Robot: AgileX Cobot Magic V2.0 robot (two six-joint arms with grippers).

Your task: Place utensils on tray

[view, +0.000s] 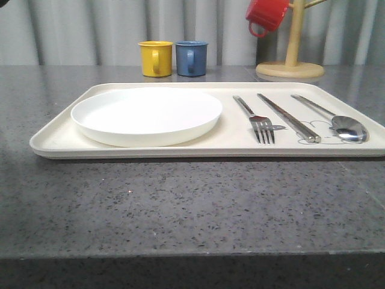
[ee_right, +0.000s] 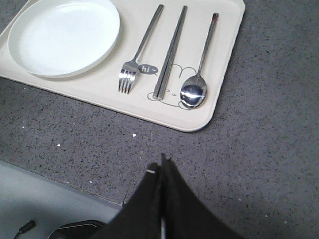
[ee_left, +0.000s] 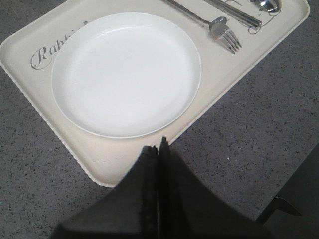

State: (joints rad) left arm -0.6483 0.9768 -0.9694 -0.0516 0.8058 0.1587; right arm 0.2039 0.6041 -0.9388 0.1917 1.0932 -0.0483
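The tray [view: 150, 150] is a large cream rectangle with rounded corners and a low raised rim, lying flat on the speckled grey counter [view: 180, 211]. Grey "Rabbit" script [ee_left: 47, 52] runs along one edge, and a line drawing of a rabbit with a small "hi" bubble [ee_right: 147, 68] sits under the cutlery. On its left half rests a round, shallow white plate [view: 146, 114] — plain and glossy. To the right lie three polished steel pieces, side by side and apart: the fork [view: 258, 123], the slim chopsticks [view: 289, 117] pressed together as a pair, and the spoon [view: 343, 123], bowl up, mirror-bright.

The left gripper [ee_left: 158, 144] hangs over the tray's near rim by the plate, fingers pressed together, empty. The right gripper [ee_right: 162, 162] hovers above bare counter just off the tray — its fingers look clenched together too, though the dark view makes that less sure.
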